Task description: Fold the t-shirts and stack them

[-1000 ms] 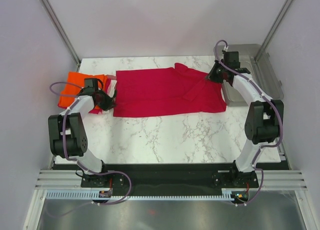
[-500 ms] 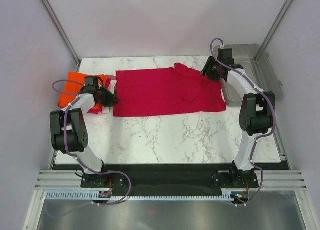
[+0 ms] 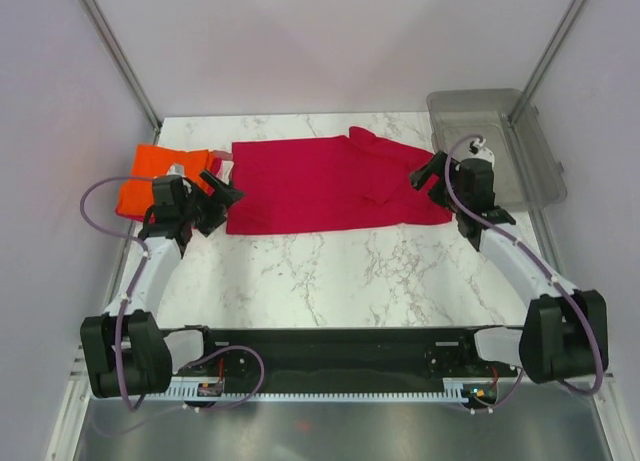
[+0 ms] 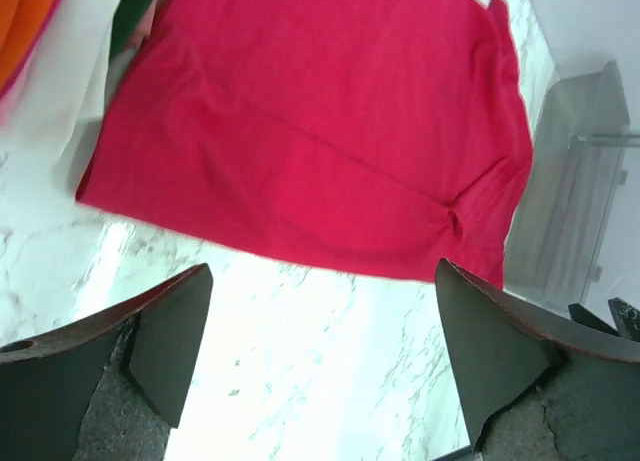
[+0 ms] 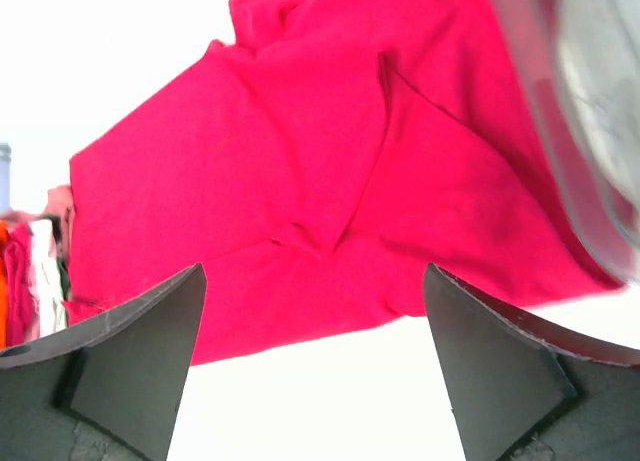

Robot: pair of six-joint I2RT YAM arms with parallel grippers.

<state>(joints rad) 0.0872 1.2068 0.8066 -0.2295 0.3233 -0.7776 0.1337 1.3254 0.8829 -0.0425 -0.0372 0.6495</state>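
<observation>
A crimson red t-shirt (image 3: 330, 186) lies flat across the back of the table, folded lengthwise, with a sleeve fold near its right end. It shows in the left wrist view (image 4: 310, 131) and the right wrist view (image 5: 330, 181). My left gripper (image 3: 216, 203) hovers open just off its left edge, nothing between its fingers (image 4: 322, 269). My right gripper (image 3: 425, 175) is open at the shirt's right end, above its near edge (image 5: 314, 271). A bright orange t-shirt (image 3: 150, 169) lies folded at the far left, with pink and white folded edges (image 5: 40, 271) beside it.
A clear grey plastic bin (image 3: 500, 131) stands at the back right corner, just beyond the red shirt's right end (image 4: 570, 181). Bare marble table (image 3: 340, 276) lies between the shirt and the arm bases. Side walls close in left and right.
Both grippers went from shut to open. Both arms drew back toward the near side. The shirt stays flat.
</observation>
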